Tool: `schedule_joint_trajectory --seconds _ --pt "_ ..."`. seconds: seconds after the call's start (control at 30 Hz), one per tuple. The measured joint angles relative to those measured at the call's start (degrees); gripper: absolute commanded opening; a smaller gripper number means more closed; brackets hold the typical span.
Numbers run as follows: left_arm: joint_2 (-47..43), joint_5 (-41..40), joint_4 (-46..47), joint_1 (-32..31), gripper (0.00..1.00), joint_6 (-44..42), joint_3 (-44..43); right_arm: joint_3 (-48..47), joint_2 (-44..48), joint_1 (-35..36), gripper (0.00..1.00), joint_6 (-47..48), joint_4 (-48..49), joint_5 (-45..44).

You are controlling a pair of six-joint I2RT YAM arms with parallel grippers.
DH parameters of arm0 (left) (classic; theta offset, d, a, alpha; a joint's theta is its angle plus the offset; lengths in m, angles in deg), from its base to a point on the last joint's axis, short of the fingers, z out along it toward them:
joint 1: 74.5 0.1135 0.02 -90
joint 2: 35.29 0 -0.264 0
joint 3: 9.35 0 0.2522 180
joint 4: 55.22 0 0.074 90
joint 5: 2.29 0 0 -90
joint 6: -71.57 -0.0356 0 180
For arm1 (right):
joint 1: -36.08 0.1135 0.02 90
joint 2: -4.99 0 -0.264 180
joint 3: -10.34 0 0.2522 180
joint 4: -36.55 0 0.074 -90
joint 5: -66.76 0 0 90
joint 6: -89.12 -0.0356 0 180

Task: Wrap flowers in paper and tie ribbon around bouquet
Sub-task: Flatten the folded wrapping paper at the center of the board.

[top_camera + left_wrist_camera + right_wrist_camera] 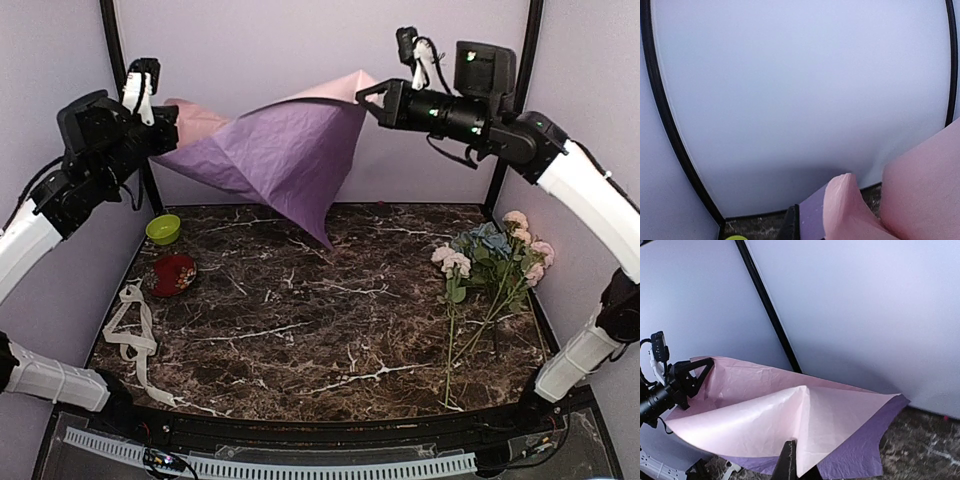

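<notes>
hanging over the marble table (300,330), a large creased lilac-and-pink paper sheet (285,150) is pinched by left gripper (174,135) and right gripper (361,98).

A worktop (330,330) of dark brown marble with white veins is closed in at the back and both sides by plain, pale lilac-white wall panels (250,60). Black posts (108,30) stand at its two far corners, and a black rim (330,416) with a white slotted strip (270,467) runs along its near edge. The light is soft and even, leaving only a faint shade low on the back panel.
</notes>
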State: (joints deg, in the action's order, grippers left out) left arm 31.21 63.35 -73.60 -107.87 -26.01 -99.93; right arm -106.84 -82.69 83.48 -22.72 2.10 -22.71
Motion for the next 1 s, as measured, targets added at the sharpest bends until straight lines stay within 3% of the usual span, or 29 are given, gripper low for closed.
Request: schedule_joint_trajectory --seconds 0.07,0.17,0.33,0.5,0.7,1.0 --pt "-1.1 -0.4 1.7 0.0 0.0 -1.9 -3.5 -4.6 1.0 0.2 0.0 3.8 -0.4 -0.7" --pt "-5.3 0.8 2.5 0.0 0.0 -2.8 -4.0 -2.1 6.4 0.8 0.0 7.8 0.6 -0.5" --pt "-13.1 5.2 1.0 0.0 0.0 1.1 2.5 17.6 16.5 3.1 0.0 7.6 5.0 2.3" --pt "-18.6 6.3 -2.7 0.0 0.0 9.2 14.3 42.7 20.5 4.5 0.0 -1.0 11.1 3.9" --pt "-18.1 5.8 -6.7 0.0 0.0 19.1 30.1 64.4 19.3 7.6 0.0 -14.2 18.4 6.4" --pt "-12.0 3.8 -8.3 3.7 0.0 24.7 37.2 70.9 8.0 16.6 0.0 -25.7 31.8 10.4"
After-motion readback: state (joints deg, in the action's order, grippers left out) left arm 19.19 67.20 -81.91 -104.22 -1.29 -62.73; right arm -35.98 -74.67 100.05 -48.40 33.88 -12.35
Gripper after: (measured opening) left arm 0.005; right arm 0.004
